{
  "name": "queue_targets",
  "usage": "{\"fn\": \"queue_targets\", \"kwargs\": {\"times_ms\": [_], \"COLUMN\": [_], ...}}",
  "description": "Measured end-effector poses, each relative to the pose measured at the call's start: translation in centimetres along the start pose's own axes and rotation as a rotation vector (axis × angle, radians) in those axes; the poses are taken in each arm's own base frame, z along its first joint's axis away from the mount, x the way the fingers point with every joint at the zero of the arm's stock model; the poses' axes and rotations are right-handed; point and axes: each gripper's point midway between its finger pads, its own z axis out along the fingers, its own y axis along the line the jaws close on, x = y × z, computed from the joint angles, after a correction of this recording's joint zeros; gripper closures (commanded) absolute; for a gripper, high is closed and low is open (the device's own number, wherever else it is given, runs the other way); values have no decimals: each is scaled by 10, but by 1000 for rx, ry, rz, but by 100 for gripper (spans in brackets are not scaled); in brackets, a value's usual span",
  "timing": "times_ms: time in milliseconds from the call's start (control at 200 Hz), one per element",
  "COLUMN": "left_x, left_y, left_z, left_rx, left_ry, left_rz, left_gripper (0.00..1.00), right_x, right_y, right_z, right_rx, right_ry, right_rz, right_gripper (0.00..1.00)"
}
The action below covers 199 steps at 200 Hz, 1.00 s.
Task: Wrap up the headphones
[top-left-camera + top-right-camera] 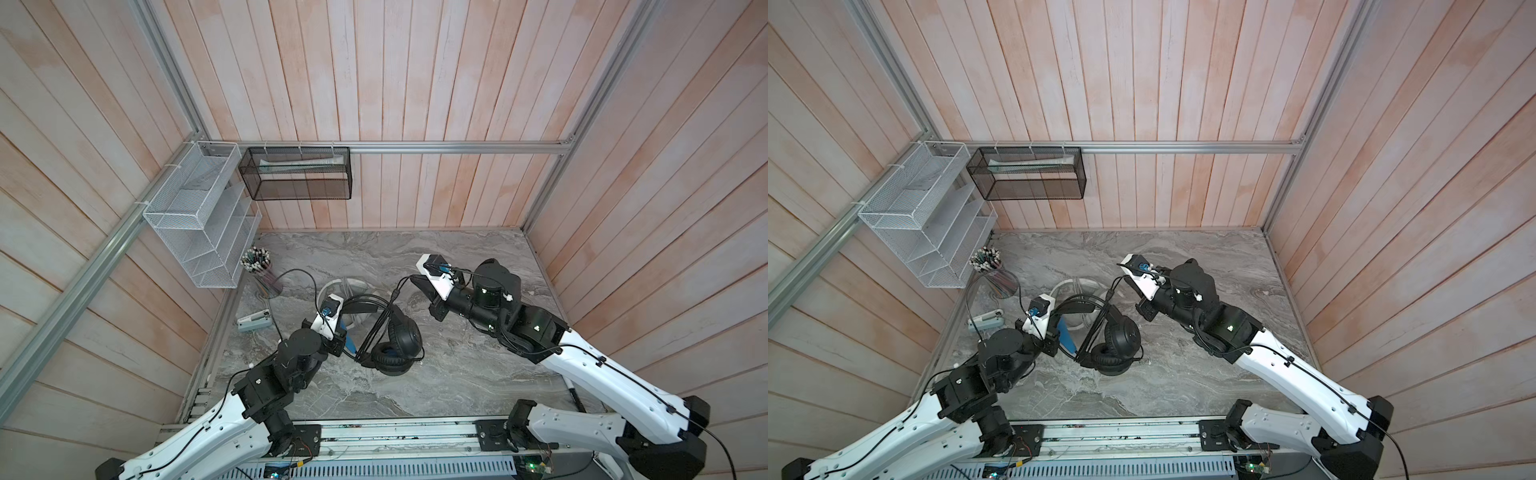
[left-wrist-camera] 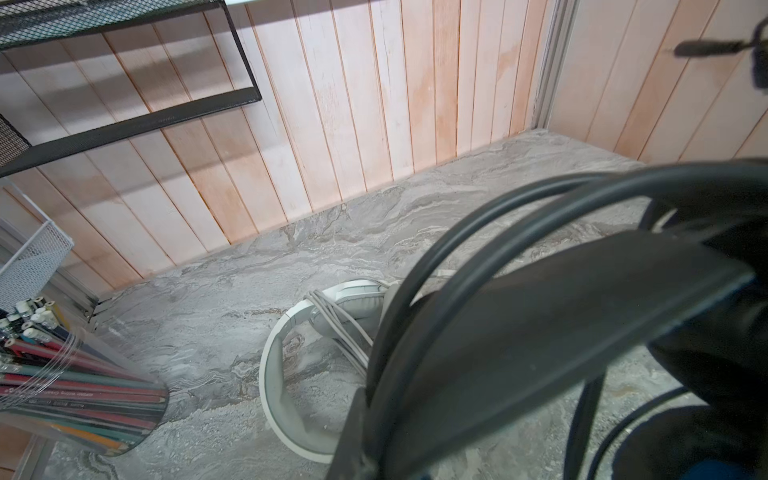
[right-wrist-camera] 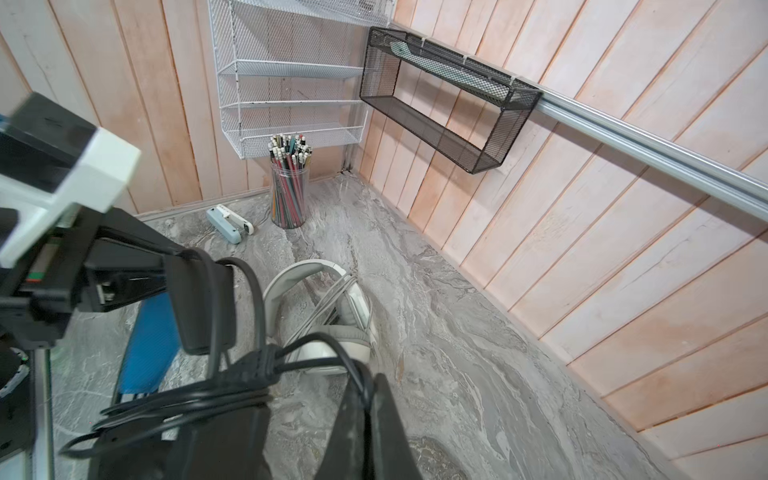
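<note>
The black headphones (image 1: 401,338) (image 1: 1121,336) are held up over the middle of the marble table (image 1: 457,374), their blue-lined headband (image 3: 203,307) raised. My left gripper (image 1: 348,308) (image 1: 1065,311) (image 2: 365,424) is shut on that headband. Several strands of the black cable (image 1: 376,328) (image 3: 232,386) run taut from the lower ear cup up towards my right gripper (image 1: 409,281) (image 1: 1123,278) (image 3: 370,388), which is shut on the cable above the table. The white headphones (image 1: 332,287) (image 1: 1064,286) (image 2: 274,374) (image 3: 291,278) lie just behind, their white cable wound round them.
A clear cup of pencils (image 1: 259,270) and a small white and blue device (image 1: 253,322) sit at the table's back left. A white mesh rack (image 1: 199,216) and a black mesh basket (image 1: 299,174) hang on the walls above them.
</note>
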Motion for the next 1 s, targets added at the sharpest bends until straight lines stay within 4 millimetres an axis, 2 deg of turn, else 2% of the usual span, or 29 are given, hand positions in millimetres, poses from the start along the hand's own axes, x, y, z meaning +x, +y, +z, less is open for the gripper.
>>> {"fn": "queue_targets", "kwargs": {"times_ms": [170,530,655,800,995], "left_x": [-5,-4,-15,-40,-51], "left_y": [0,-8,-7,-5,-8], "left_z": [-6,-8,-14,-25,-30], "left_rx": [19,72,83,105,142], "left_ry": [-33,-32,-53,-109,-101], "left_rz": [-7,-10,-48,-130,-198], "left_gripper": [100,100,100,100,100], "right_x": [13,35,44,40,27], "right_y": [0,21,27,34,39], "right_z": [8,18,17,13,8], "right_rx": [-36,-145,-175,-215,-252], "right_ry": [-15,-53,-57,-97,-170], "right_rz": [53,140,165,179,190], "right_gripper": [100,100,100,100,98]}}
